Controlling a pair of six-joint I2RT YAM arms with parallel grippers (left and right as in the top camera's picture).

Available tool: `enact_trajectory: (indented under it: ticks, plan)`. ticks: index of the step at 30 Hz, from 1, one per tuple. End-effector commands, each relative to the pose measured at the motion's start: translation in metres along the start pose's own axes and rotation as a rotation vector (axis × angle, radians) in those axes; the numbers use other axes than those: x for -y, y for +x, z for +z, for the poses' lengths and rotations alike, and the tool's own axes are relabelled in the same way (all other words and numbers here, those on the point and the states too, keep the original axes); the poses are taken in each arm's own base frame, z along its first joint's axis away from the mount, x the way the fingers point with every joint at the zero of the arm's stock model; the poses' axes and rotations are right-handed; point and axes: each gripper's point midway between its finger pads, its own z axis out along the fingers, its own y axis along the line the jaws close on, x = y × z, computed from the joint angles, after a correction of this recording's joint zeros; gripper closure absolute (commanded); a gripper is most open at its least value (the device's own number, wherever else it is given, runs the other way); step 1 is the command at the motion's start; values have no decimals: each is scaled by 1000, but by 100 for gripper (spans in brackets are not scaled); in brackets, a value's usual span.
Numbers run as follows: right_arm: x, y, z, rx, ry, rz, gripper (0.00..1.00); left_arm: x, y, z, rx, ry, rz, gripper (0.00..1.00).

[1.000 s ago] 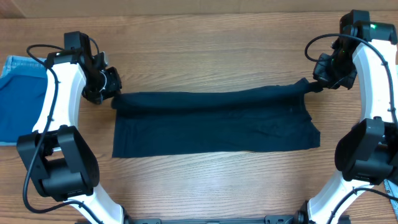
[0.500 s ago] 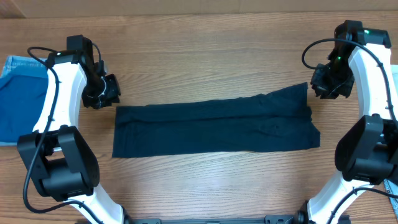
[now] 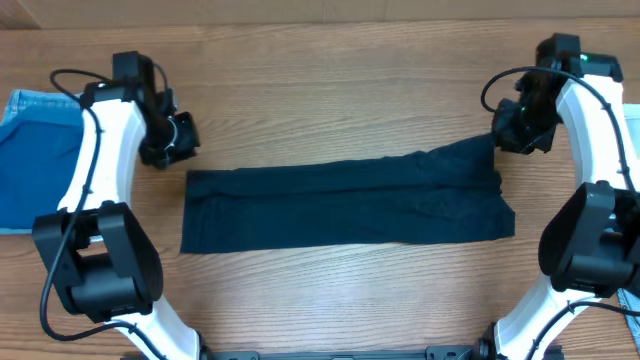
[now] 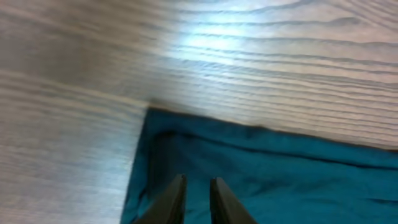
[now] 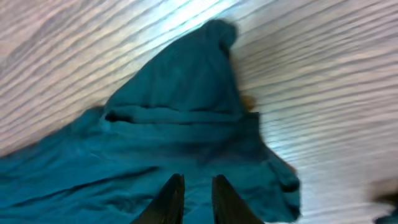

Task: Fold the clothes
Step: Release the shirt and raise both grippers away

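**FLAT ACROSS THE BENCH, LENGTHWISE LEFT TO RIGHT; BOTH END EFFECTORS NARROW AND EMPTY**

Nearest the arm bases, just a strip of bare wooden bench [image 3: 330, 300]. Next out, the clothes [image 3: 345, 205], seen here as 1 very dark navy piece spread flat at mid-bench. Stretches lengthwise from left to right as a long, low band, roughly parallel to the near edge. Ends square-cut at the left. Widens at the right and climbs there into a rumpled peak aimed at the far right. Shows 1 soft fold line along its length.

Further back, the left end effector [image 3: 178, 140], just beyond the far left corner of the fabric. From the left wrist, 2 dark fingers [image 4: 173, 200] set close together with only a slim gap, nothing between them, poised above that corner. Opposite, the right end effector [image 3: 505, 135], just beside the raised peak. From the right wrist, again 2 fingers [image 5: 169, 200] nearly together, gripping nothing, over the crumpled right end.

Out at the left edge, a blue denim piece [image 3: 30, 160], well apart from the dark band and partly hidden by the left arm.
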Motion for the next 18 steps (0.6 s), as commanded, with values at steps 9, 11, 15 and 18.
enact_trajectory:
  ticks: [9,11,15,18]
  plan:
    - [-8,30,26,-83,-68,-54,81,26,-1,-8,84,-146,103,82]
    - [-11,30,26,-84,-86,-53,80,26,-4,-8,95,-148,104,81]
    - [-11,31,26,-85,-86,-53,80,21,-9,0,97,-179,103,80]
    - [-11,31,26,-86,-86,-53,80,18,-5,20,46,-191,101,81]
